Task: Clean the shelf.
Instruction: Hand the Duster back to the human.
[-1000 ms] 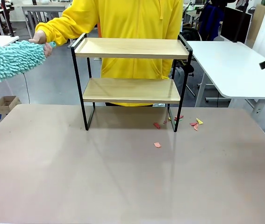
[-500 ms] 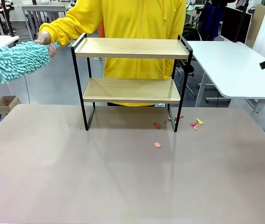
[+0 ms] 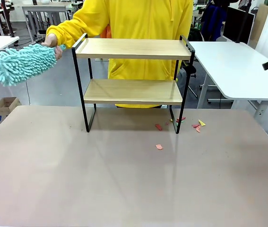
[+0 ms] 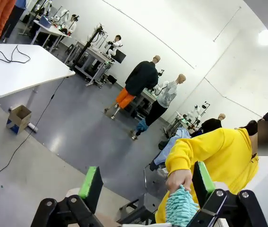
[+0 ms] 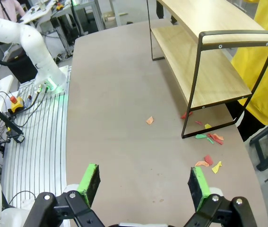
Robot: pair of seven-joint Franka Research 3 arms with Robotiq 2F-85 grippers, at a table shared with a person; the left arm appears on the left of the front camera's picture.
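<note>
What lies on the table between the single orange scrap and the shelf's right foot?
In the front view, only bare table separates the orange scrap from the shelf; a red scrap sits just beside that stretch.

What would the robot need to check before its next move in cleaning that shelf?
1. Shelf upright on the table: ok.
2. Both boards bare: ok.
3. Left gripper open, holding nothing: ok.
4. Right gripper open, holding nothing: ok.
5. Duster handed over: not ok, the person's hand holds it.
6. Paper scraps off the table: not ok.
</note>
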